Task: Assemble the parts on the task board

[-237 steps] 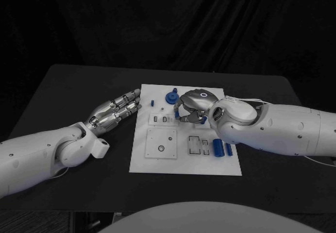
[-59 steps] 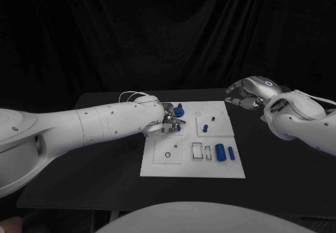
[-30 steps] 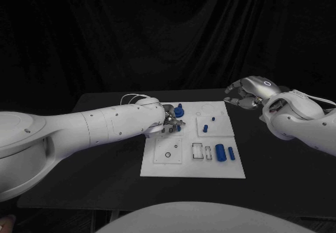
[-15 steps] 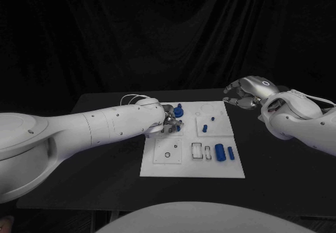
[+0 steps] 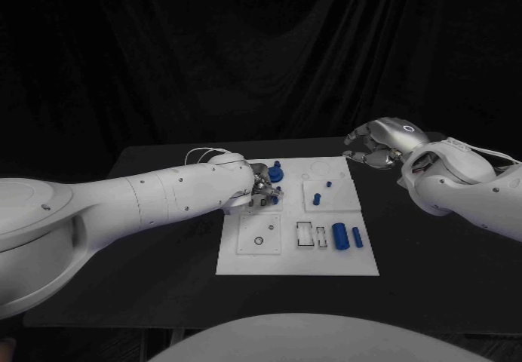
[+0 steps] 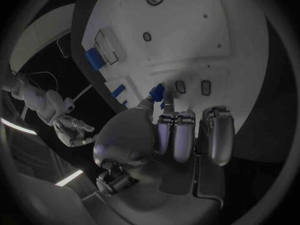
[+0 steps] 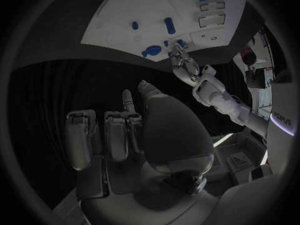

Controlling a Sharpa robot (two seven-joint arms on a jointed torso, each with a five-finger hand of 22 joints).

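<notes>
Pinching a small blue part (image 6: 157,91) at the far-left of the task board (image 5: 299,260), my left hand (image 5: 261,190) grips its stiff, light, likely slick sides, while my right hand (image 5: 373,147) hangs curled, empty, beyond the board.

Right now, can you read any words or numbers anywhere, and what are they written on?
No word or number can be read on the task board, the blue parts, the left hand or the right hand.
In the right wrist view, small dark lettering stands on a white surface at the circle's rim, too small and bent to read.
</notes>
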